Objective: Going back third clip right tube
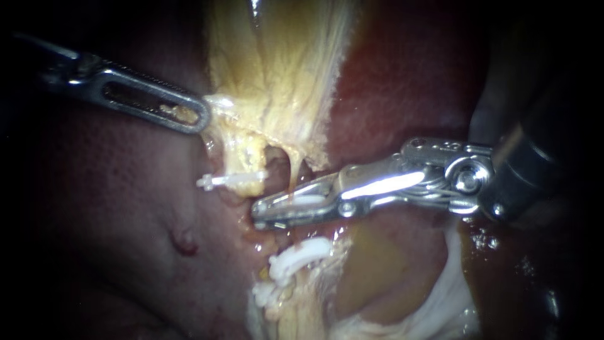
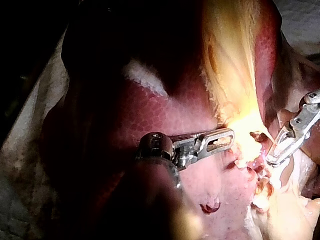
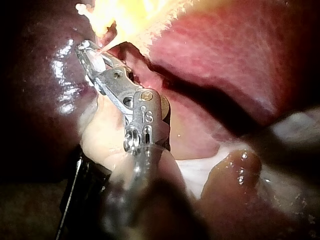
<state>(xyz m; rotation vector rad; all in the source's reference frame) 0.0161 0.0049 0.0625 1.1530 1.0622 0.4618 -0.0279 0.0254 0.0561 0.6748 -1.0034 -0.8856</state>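
White plastic shows between the jaws of our right instrument [image 1: 261, 214]: a clip [image 1: 307, 200] sits in them, touched by both jaws, so we read them as closed on that clip with a narrow gap left between them. The right wrist view shows the same white piece inside the jaws. They lie just at the foot of the right tube [image 1: 294, 170], a thin yellowish strand that runs down from the gallbladder [image 1: 277, 75] and meets the jaws from above. We cannot tell whether the strand passes inside the clip or only behind it.

Our left instrument [image 1: 202, 117] comes in from the other side. Its slotted jaws are closed on the gallbladder's pale edge and hold it up and away from the liver [image 1: 113, 208].

Beside the right tube stands the left tube [image 1: 242, 157], thicker, with a crossing clip [image 1: 233, 181] already on it. Below the right instrument's jaws lie the lower clips [image 1: 301, 253], white and bunched on the tissue, just beside the jaws.

By our judgement the clips below are placed and the third one is at its tube but not yet let go. Nothing shows it latched. What is left, as we see it, is to free the clip from the jaws and draw the right instrument back along its own shaft, without dragging the thin strand.
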